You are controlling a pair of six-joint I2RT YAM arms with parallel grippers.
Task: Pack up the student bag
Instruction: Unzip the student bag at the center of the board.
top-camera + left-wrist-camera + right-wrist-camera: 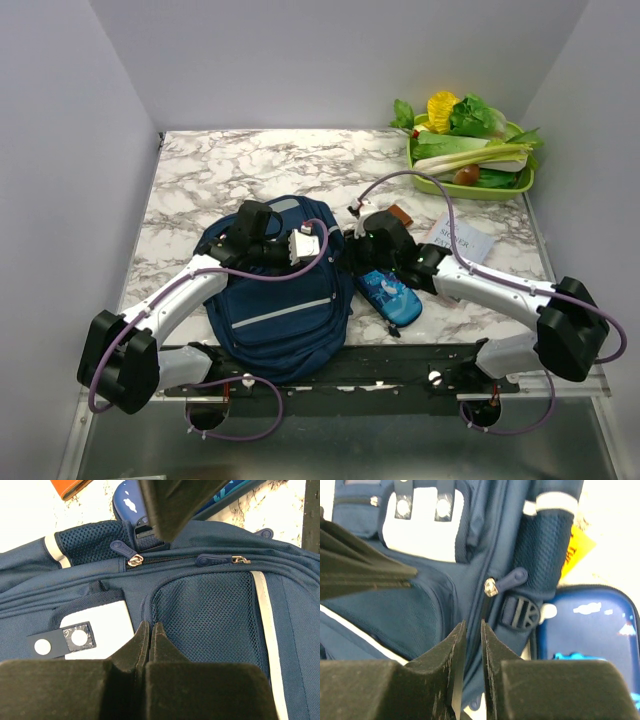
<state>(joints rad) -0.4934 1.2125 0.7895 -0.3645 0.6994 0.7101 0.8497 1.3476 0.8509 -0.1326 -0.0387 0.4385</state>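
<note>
The student bag [275, 310] is a navy backpack with a grey stripe, lying flat at the table's front left. My left gripper [318, 243] is shut and empty, low over its mesh pocket [205, 615] beside a white patch [107, 625]. My right gripper [352, 250] is over the bag's right edge. Its jaws show only a narrow slit, just short of a silver zip pull [491, 586] on the shut zipper. I cannot tell whether they pinch fabric. A second zip pull [239, 559] lies further along. The right gripper's finger [175, 505] looms at the top of the left wrist view.
A small blue pencil case [392, 295] lies right of the bag, under the right arm. A white booklet [462, 240] and a brown item [400, 214] lie further right. A green tray [425, 180] of vegetables stands at the back right.
</note>
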